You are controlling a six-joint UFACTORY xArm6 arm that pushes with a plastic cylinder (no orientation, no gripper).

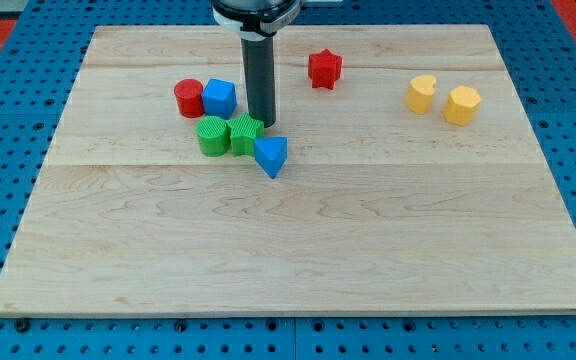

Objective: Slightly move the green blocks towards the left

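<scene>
Two green blocks sit side by side left of the board's middle: a green cylinder [211,136] and a green star-shaped block [244,134] touching its right side. My tip [262,123] stands just to the upper right of the green star block, at or very near its edge. A blue triangular block [271,155] touches the green star block's lower right. A blue cube-like block [219,98] and a red cylinder [189,98] sit just above the green blocks.
A red star block [324,68] lies near the view's top, right of the rod. Two yellow blocks [422,94] [461,104] sit at the upper right. The wooden board [298,250] rests on a blue perforated table.
</scene>
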